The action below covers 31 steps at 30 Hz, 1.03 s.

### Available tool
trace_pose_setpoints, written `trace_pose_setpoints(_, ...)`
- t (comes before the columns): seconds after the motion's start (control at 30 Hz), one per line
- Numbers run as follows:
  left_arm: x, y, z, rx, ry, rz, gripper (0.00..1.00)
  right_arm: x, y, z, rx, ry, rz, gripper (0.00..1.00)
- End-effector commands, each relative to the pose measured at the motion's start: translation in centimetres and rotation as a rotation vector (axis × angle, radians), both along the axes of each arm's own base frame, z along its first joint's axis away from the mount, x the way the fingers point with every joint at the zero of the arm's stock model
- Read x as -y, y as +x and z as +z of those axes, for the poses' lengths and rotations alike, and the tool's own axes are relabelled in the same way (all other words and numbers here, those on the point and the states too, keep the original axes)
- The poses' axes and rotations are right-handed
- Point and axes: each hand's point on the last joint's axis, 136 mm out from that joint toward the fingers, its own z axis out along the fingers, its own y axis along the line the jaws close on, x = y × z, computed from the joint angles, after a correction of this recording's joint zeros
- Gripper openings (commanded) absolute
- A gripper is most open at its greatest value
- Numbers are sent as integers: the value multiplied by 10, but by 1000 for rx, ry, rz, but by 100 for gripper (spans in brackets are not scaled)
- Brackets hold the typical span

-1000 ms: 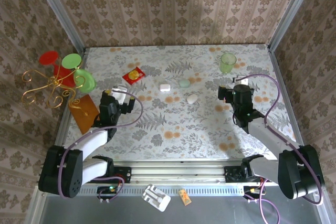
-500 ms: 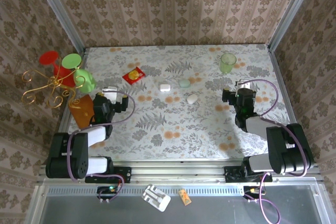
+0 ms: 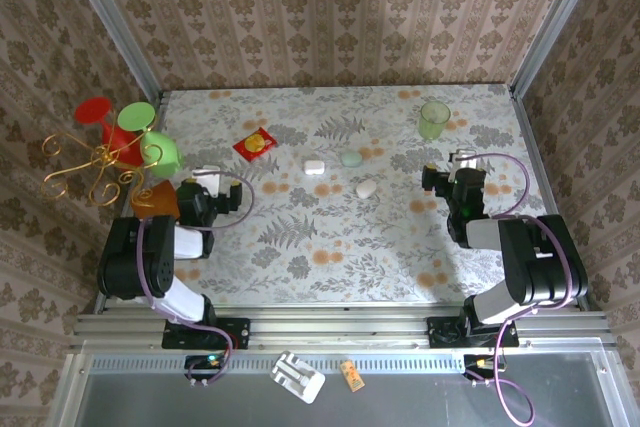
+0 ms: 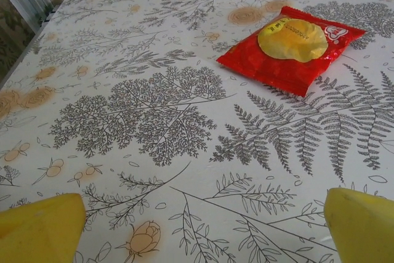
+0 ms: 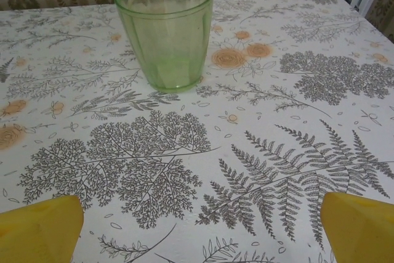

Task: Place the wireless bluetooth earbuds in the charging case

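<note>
Jaws wide apart on left gripper (image 4: 203, 226) and right gripper (image 5: 200, 229), gripping nothing.
Red packet (image 4: 290, 48) ahead of left gripper; charging case (image 3: 314, 165) mid-table, near pale green disc (image 3: 351, 159); green cup (image 5: 164, 32) ahead of right gripper.

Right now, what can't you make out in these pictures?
Earbuds: top view, too small to pick out.
Charging case: top view, too small to tell lid open or shut.
Red packet: left wrist view, print too blurred to read.
</note>
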Motion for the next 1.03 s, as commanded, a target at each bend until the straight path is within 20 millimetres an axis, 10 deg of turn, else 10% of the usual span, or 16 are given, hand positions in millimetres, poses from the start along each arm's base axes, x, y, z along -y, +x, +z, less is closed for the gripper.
trace_pose_setpoints(0.0, -2, 15, 21, 51, -30, 7, 100, -1, 2, 3, 42, 11, 9, 100)
trace_pose_setpoints(1.0, -8, 19, 20, 35, -25, 46, 100, -1, 2, 4, 40, 10, 9, 100)
